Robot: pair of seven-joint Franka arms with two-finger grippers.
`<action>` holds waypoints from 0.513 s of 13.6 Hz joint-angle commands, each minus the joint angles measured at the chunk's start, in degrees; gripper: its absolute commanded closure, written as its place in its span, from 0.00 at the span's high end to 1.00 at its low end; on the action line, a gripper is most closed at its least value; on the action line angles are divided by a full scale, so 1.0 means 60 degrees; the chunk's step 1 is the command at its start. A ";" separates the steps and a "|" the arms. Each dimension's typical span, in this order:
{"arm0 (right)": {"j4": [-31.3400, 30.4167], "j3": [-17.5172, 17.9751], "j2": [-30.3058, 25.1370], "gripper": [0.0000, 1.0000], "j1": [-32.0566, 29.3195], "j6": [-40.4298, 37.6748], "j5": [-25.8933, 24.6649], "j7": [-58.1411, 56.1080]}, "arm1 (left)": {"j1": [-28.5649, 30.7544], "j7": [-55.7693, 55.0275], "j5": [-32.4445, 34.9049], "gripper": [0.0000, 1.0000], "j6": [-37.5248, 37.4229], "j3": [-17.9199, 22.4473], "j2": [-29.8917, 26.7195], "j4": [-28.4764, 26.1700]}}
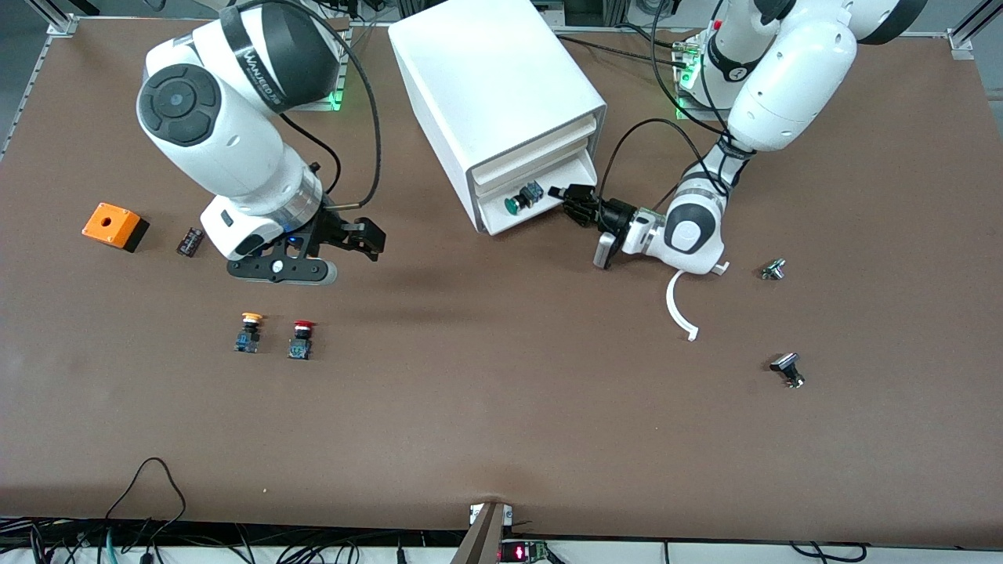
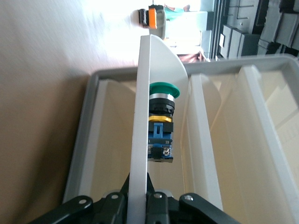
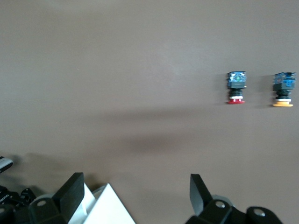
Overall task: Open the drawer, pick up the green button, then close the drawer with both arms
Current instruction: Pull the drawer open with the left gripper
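Observation:
The white cabinet stands at the table's middle, near the arms' bases. Its lowest drawer is pulled partly out. The green-capped button lies on its side in the drawer. My left gripper is at the drawer's front and is shut on its thin white front wall. The left wrist view shows the button just past that wall. My right gripper is open and empty, over the table beside the cabinet toward the right arm's end. The right wrist view shows its fingers wide apart.
A yellow-capped button and a red-capped button lie nearer the front camera than the right gripper. An orange box and a small black part lie beside it. A white curved strip and two metal parts lie toward the left arm's end.

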 commanded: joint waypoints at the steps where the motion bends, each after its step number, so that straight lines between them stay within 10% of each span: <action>1: 0.0976 -0.0032 0.0564 0.99 0.0159 -0.0049 0.0084 0.0303 | 0.0070 -0.0976 -0.0015 0.00 0.0080 0.0388 0.0007 0.0971; 6: 0.1621 -0.0046 0.0902 1.00 0.0248 0.0391 0.0054 0.0421 | 0.0114 -0.1755 0.0455 0.00 0.0095 0.0799 0.0315 0.1895; 7: 0.1710 -0.0046 0.1004 1.00 0.0335 0.0507 0.0040 0.0523 | 0.0128 -0.1727 0.0455 0.99 0.0095 0.0858 0.0344 0.1997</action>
